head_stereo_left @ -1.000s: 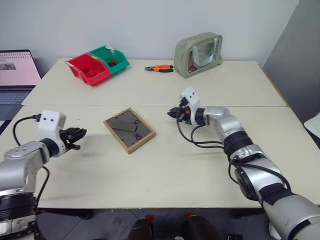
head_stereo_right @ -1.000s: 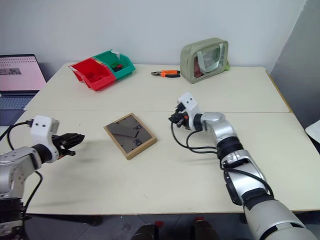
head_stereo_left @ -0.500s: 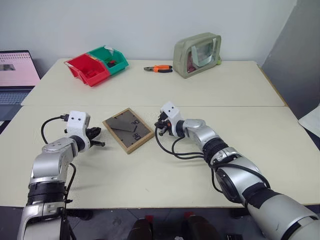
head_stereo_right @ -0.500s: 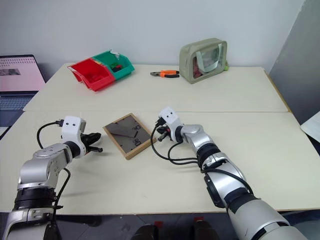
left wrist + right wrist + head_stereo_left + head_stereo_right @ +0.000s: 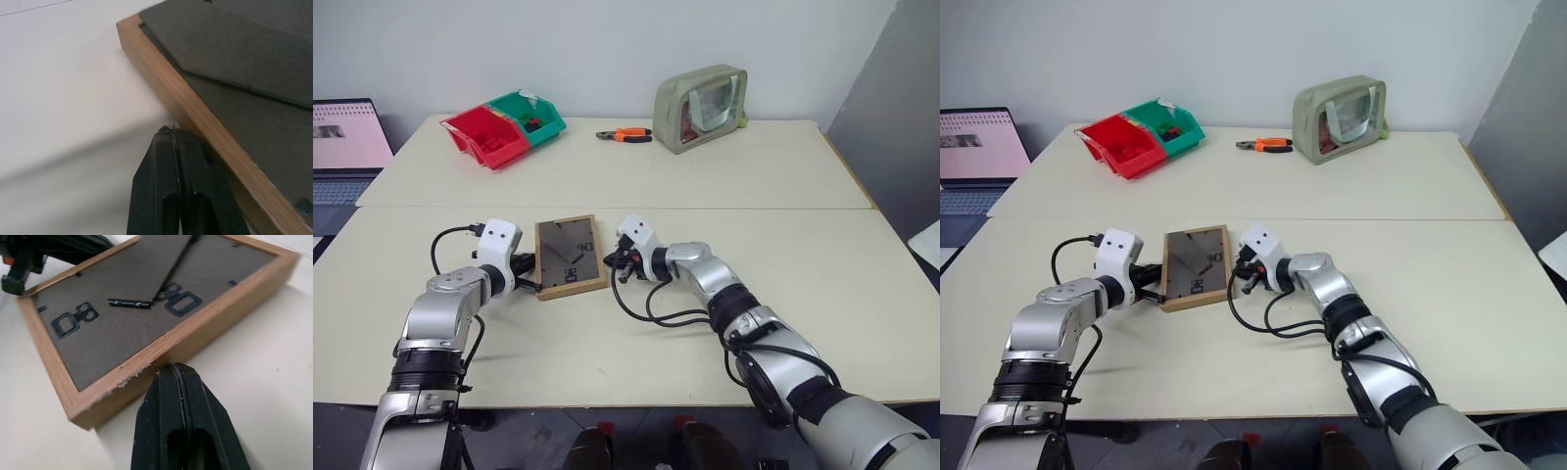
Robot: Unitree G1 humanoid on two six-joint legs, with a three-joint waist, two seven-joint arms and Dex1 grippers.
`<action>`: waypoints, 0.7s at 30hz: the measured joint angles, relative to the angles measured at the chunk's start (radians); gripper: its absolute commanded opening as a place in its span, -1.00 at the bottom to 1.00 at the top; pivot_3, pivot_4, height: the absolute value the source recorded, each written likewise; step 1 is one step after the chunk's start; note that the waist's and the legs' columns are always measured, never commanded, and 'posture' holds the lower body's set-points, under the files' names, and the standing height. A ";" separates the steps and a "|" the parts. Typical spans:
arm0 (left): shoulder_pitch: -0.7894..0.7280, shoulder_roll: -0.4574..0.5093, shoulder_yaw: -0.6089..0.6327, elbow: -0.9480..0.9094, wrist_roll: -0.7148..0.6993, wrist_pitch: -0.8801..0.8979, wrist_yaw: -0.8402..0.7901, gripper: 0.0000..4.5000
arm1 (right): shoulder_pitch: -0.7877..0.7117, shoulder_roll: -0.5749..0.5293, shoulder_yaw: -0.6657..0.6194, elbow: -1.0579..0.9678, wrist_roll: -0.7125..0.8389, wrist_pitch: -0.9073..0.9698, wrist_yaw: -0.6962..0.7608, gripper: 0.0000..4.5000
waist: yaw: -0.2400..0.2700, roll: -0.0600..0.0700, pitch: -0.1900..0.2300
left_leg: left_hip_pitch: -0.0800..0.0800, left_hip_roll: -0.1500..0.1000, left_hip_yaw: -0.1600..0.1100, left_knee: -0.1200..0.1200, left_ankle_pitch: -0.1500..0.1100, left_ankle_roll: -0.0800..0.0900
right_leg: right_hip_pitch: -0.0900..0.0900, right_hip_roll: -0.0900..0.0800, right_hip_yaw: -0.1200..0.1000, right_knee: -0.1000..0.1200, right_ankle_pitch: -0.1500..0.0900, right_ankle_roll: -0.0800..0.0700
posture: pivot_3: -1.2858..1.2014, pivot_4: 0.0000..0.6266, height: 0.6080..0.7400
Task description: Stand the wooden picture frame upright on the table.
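Observation:
The wooden picture frame (image 5: 570, 257) lies flat and face down on the table (image 5: 724, 176), near the seam. Its dark grey back panel (image 5: 122, 308) faces up with the stand folded flat. My left gripper (image 5: 530, 282) is shut, and its tip (image 5: 172, 132) presses against the light-wood edge on the frame's left side. On the opposite side my right gripper (image 5: 613, 260) is also shut, and its tip (image 5: 175, 368) touches the wooden edge there. Neither gripper holds anything. The picture on the front is hidden.
At the back of the table stand a red bin (image 5: 484, 137) and a green bin (image 5: 530, 113), with orange-handled pliers (image 5: 625, 134) and an olive pouch (image 5: 700, 93) further right. A laptop (image 5: 342, 137) sits off the left edge. A grey panel (image 5: 891, 108) rises at the right.
Both grippers have closed in on the frame from either side, shut, and now touch its edges. The frame has turned from a slanted lie to nearly square with the table edge.

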 measured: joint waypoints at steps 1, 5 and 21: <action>0.003 0.000 -0.013 -0.017 0.005 0.006 -0.009 -0.98 | 0.037 -0.021 0.018 -0.081 0.000 0.036 0.025 -1.00 | 0.002 0.000 0.000 | 0.000 0.000 0.000 0.000 0.000 0.000 | 0.000 0.000 0.000 0.000 0.000 0.000 | 0.03 -0.52 1.00; 0.032 0.007 -0.058 -0.097 0.012 0.026 -0.042 -0.98 | 0.158 -0.105 0.068 -0.340 0.002 0.155 0.098 -1.00 | 0.007 0.000 0.000 | 0.000 0.000 0.000 0.000 0.000 0.000 | 0.001 0.000 0.000 -0.001 0.000 0.000 | 0.03 -0.52 1.00; 0.111 0.031 -0.221 -0.426 0.012 0.195 -0.145 -0.98 | 0.317 -0.402 0.072 -0.803 0.045 0.445 0.146 -1.00 | 0.015 0.000 0.000 | 0.001 -0.002 0.000 0.001 0.000 0.000 | 0.003 0.001 0.000 -0.003 0.000 0.001 | 0.03 -0.52 1.00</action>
